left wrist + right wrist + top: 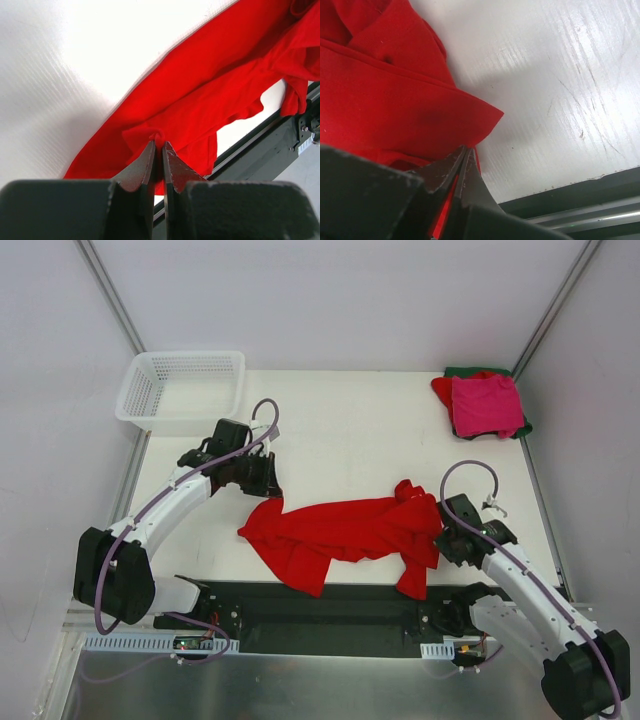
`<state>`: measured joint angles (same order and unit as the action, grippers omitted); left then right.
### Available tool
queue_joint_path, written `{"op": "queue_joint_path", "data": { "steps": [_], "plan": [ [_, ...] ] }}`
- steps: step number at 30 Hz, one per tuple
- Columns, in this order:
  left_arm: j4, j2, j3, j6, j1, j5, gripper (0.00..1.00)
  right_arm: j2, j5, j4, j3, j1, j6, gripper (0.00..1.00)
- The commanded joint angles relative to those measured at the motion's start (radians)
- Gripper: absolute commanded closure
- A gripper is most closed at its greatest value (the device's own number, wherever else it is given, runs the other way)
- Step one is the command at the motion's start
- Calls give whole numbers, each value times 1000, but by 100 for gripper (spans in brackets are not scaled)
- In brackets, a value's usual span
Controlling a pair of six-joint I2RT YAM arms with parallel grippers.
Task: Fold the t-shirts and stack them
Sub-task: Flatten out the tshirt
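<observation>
Bright red cloth t-shirt (340, 530) lies crumpled across the white table (340, 430) near its front edge in the top view, between both arms. A stack of folded shirts (485, 405) sits at the far right corner. Left wrist view: the left gripper (159, 146) pinches a red fold. Right wrist view: the right gripper (465, 152) is clamped on the shirt's edge.

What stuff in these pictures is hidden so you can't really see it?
- Top view: the dark green t-shirt is almost all covered by the magenta-pink t-shirt and a red t-shirt.
- Top view: the fingertips of the right gripper hide under its own wrist.
- Both wrist views: the bright red t-shirt runs off the picture edges, so its whole shape is missing.
</observation>
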<state>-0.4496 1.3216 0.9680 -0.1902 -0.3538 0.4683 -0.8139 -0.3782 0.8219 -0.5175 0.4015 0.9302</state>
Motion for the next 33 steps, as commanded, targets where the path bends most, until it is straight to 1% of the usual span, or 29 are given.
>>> {"op": "queue_joint_path", "data": {
  "steps": [1,3,12,20,28,33],
  "plan": [
    [17,-33,-3,18,15,16,98,-1,-36,-6,-41,-4,-25,99],
    [15,-42,-3,15,16,9,98,-1,-59,3,-62,-4,-56,99],
    [14,-90,-15,5,24,-2,98,13,-261,108,-285,-3,-211,99],
    [-20,-133,14,3,32,-45,98,9,-326,132,-407,-3,-286,99],
    [-89,-183,75,17,59,-108,98,-7,-412,86,-548,-6,-432,99],
    [-161,-217,162,28,78,-155,98,-19,-404,5,-663,-4,-580,99]
  ]
}}
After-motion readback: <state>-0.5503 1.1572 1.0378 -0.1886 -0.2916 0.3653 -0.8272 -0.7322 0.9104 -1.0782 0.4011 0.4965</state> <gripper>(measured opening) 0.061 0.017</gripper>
